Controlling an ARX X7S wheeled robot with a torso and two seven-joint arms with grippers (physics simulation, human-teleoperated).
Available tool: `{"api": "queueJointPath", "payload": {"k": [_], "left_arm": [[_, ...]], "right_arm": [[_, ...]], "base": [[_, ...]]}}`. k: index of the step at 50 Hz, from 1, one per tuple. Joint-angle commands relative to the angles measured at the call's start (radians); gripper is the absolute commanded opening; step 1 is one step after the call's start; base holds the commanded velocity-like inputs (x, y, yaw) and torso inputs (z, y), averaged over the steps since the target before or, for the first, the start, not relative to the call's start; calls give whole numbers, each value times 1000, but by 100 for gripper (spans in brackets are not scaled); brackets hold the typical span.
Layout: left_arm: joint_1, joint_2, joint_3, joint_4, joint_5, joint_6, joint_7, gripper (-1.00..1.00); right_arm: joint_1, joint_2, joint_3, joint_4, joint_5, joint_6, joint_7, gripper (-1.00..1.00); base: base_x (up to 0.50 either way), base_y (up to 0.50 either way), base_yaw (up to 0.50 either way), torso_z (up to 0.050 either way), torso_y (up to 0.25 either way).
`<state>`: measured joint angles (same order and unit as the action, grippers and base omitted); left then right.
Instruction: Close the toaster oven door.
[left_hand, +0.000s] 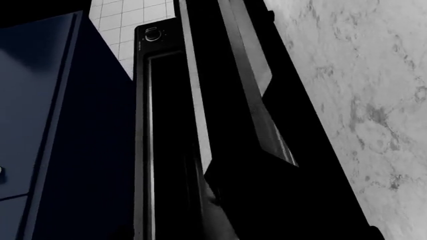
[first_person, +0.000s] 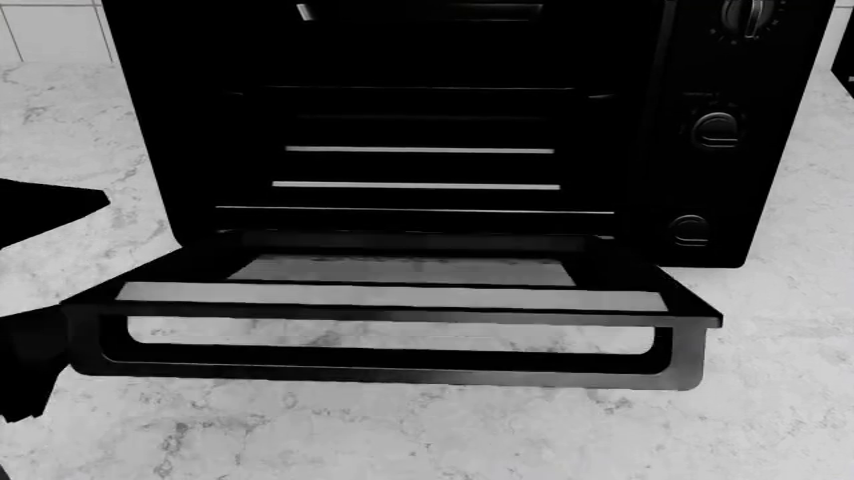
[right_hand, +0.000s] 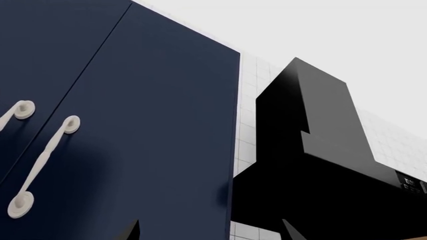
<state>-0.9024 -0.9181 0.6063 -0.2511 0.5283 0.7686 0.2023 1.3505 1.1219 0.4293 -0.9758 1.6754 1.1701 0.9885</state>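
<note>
oven: the toaster oven (first_person: 454, 120) sits on the bench (first_person: 400, 430), right ahead.
door: the door (first_person: 400, 285) lies flat, folded down toward the robot; its long bar runs side to side.
left hand: a dark shape at the door's left end; cannot tell if it grips.
right hand: not seen.
room: bare bench under and before the bar; lift up and back.

Left arm (first_person: 34, 215) a dark shape low at the side, its claw state unclear, right claw's two fingertips (right_hand: 130, 231) barely showing
</note>
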Motion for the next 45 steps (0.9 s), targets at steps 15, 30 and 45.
{"api": "queueJointPath", "payload": {"k": [15,30,45], "left_arm": [[191,132,-112,275,-351,-296,-228,100],[326,278,-95,614,-655,-805,-257,100],[270,509,-198,682,-820,-1188,-514,100]], "right_arm": [[-5,19,8,7,15,-10,11,100],[-27,26,51,6,29,-10,8,100],[-11,46,39,13,41,-22,14,100]], "base": [[-2,0,-2,1,3],[0,-5,-7,1,1],[0,-4,-3,1,3]]}}
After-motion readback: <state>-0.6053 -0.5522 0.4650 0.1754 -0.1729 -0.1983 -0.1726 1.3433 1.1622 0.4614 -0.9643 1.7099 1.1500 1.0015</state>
